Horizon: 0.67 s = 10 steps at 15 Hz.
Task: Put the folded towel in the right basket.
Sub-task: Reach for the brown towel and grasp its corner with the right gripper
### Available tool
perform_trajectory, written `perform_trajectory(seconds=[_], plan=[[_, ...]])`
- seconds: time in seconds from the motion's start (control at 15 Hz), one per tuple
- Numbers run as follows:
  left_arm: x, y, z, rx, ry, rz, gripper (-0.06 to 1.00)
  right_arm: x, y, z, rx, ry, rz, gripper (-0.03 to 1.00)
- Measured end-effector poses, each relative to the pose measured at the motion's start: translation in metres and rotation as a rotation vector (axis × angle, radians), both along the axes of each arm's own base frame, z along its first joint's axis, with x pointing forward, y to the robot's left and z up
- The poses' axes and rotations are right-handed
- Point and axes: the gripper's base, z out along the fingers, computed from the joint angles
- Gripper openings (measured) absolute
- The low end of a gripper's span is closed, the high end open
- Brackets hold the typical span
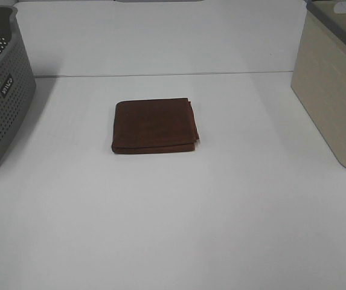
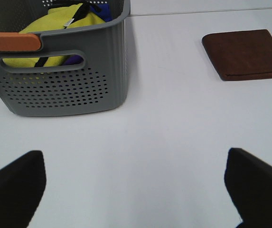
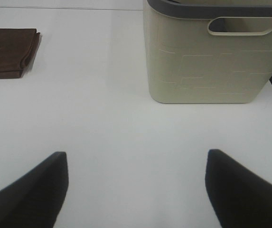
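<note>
Bright, even light; soft shadow under towel [image 1: 154, 125] (table [image 1: 173, 229] nearly washed out).

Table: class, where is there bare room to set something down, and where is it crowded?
Bare table runs across the near side, in front of the folded brown towel. Open strips lie between towel and grey perforated basket, and between towel and beige basket. Crowded: inside the grey basket, which holds yellow cloth.

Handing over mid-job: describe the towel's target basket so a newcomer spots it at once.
On the white table, look past the folded brown towel lying in the middle to the right edge. There stands a beige, solid-walled plastic basket with a dark grey rim, unlike the grey perforated plastic basket on the left.
</note>
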Motion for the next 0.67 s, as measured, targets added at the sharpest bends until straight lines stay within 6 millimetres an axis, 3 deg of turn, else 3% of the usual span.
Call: perform_trajectory(seconds=[0.67], plan=[[0.0,0.0,0.0,0.0,0.0,0.0,0.97,0.0,0.0,0.0,0.0,0.0,0.0,0.76]])
